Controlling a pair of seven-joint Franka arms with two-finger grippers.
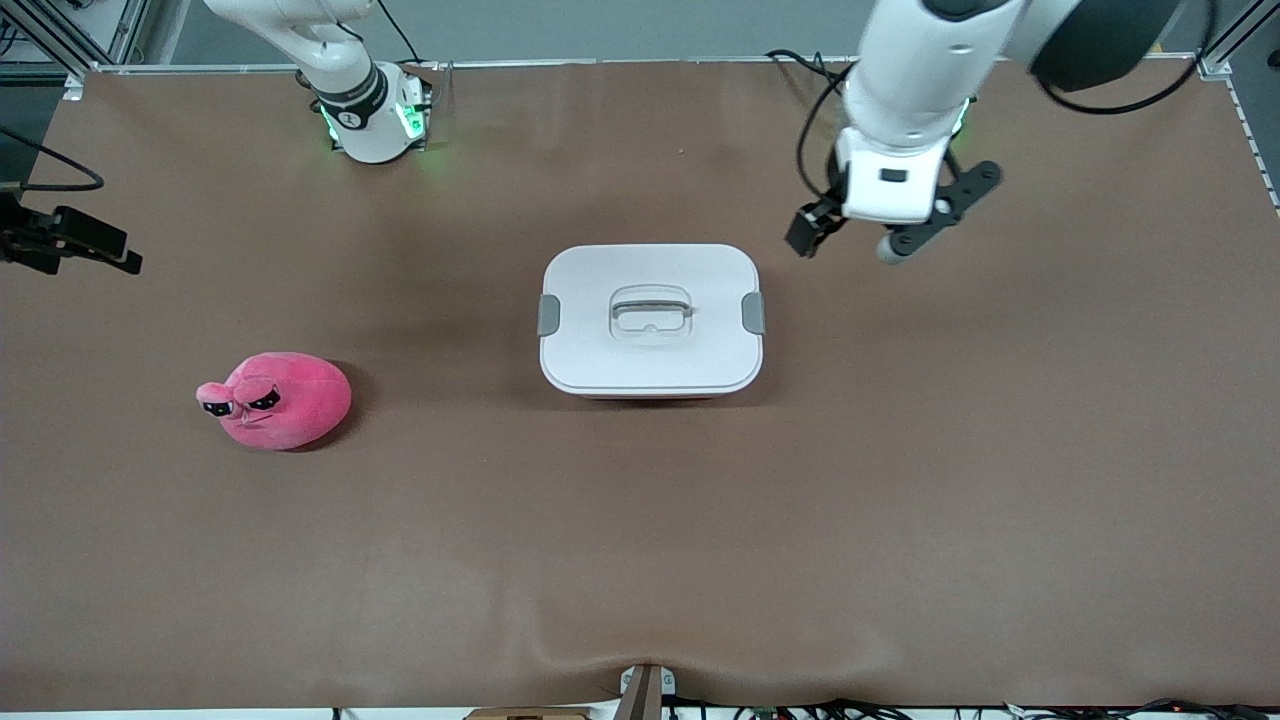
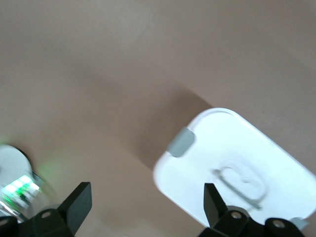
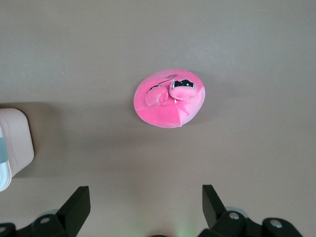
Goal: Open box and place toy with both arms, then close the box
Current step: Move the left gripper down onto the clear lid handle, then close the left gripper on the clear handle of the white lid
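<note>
Soft pink plush toy (image 1: 276,401), egg-shaped w/ dark eyes, sits nearest the front edge, toward the right arm's end of the brown cloth-covered table (image 1: 900,520), nothing around it. Box (image 1: 650,318) at table centre: smooth white lid on, grey side clips, recessed handle. Left gripper (image 2: 148,205) up over bare table by the box, fingers spread, holding nothing. Right gripper (image 3: 146,205) over table near toy, fingers spread, also holding nothing.
</note>
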